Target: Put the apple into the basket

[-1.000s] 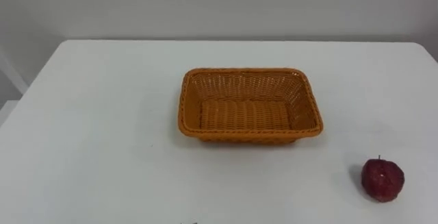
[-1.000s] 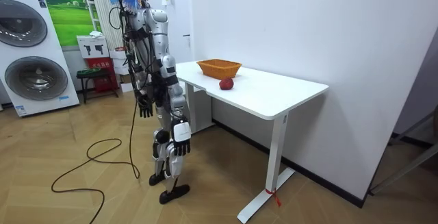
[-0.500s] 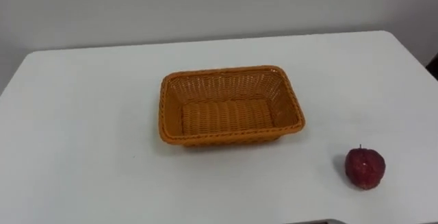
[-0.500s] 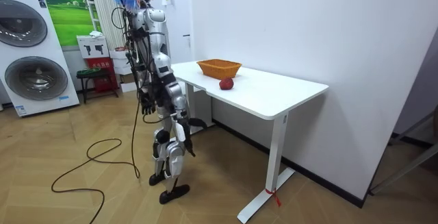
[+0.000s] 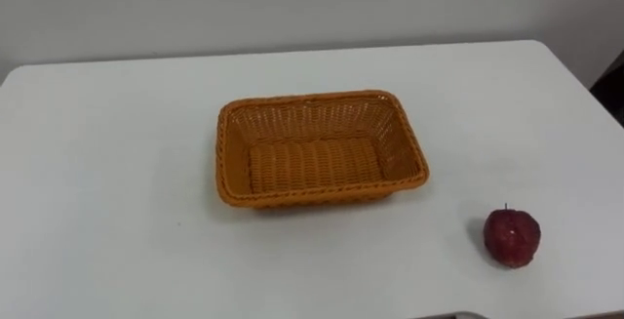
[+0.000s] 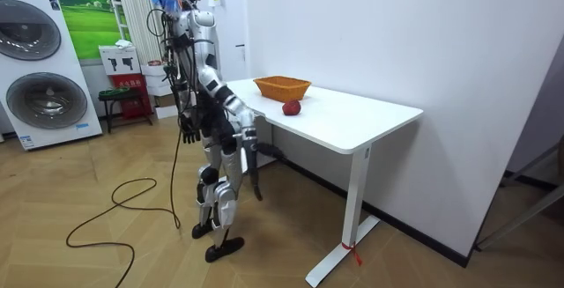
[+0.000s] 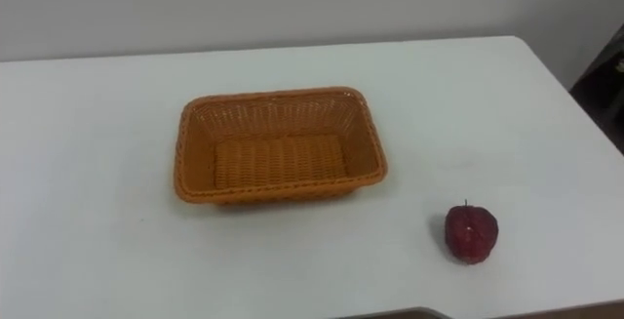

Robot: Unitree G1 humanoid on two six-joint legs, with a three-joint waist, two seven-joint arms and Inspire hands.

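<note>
Ok so right hand (image 6: 253,158) hangs below table (image 5: 117,114) edge, fully open; approach apple (image 5: 512,237) from above, grip gently imo.

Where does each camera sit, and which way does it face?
Left eye view: on the robot's head, looking down at the basket and apple on the table.
Right eye view: beside it, same scene.
Room view: off in the room, facing table and whole standing robot, left hand hanging.
Shared: basket, apple, table.
</note>
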